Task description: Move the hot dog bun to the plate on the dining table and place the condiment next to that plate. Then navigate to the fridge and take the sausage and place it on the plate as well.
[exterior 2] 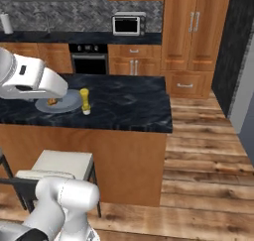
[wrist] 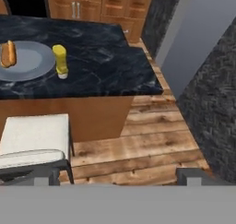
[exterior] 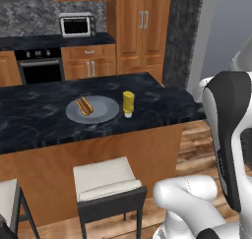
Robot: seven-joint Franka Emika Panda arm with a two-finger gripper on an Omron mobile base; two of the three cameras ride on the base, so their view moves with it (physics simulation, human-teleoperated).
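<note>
Resting on grey plate (exterior: 101, 112), bun (exterior: 84, 105) sits toward plate's left part, on dark marble bench (exterior: 162, 103). Yellow bottle (exterior: 128, 104) upright just beside plate's right rim (apart from bun). Jaws (wrist: 115, 178) spread wide, holding nothing, hanging above wood floor (wrist: 138, 144) near cushioned stool (wrist: 34, 138), away from bench edge. Oven (exterior: 40, 66) and microwave (exterior: 77, 25) behind.
</note>
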